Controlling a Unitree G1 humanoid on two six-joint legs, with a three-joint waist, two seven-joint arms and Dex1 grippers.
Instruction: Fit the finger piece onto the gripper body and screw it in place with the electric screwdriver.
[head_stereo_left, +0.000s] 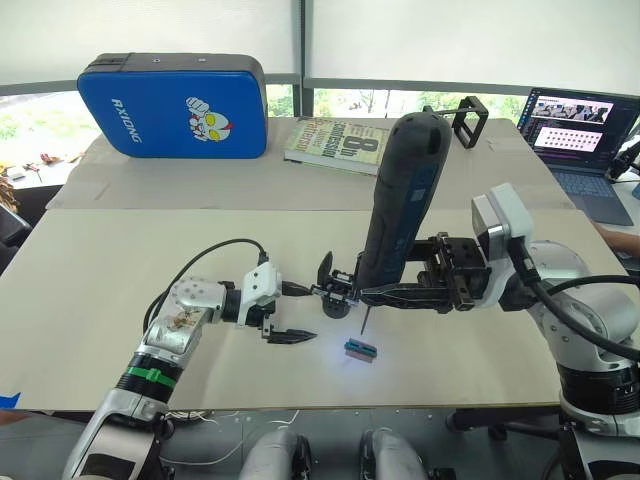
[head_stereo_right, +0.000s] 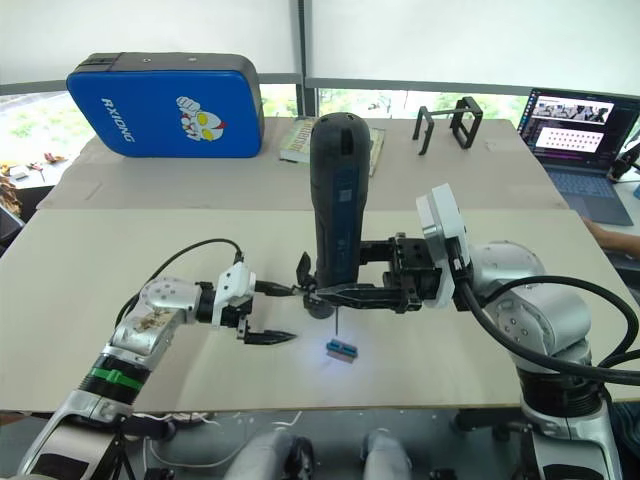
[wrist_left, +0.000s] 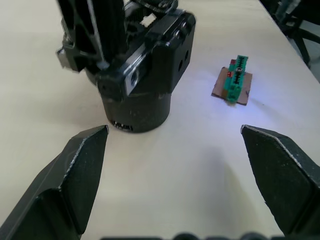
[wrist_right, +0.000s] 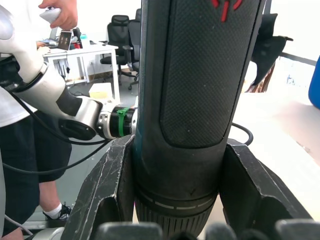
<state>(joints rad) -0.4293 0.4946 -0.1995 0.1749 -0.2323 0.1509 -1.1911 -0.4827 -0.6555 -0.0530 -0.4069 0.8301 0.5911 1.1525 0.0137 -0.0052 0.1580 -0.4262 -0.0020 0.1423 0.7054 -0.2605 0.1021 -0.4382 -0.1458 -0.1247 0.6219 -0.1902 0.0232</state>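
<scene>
- "RXIONG" in white letters on the blue case (head_stereo_left: 172, 105), far left on the worktop (head_stereo_left: 100, 270).
- Large "8" on the book (head_stereo_left: 338, 143) cover, far centre; remaining title unreadable.

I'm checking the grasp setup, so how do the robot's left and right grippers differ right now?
The right gripper is shut on the electric screwdriver, held upright with its bit pointing down at the table; the left gripper is open and holds nothing. The left gripper faces the gripper body standing on the table, while the right gripper hangs above the table. Both have two black fingers.

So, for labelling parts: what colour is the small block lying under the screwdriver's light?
Green block, clearest in the left wrist view.
</scene>
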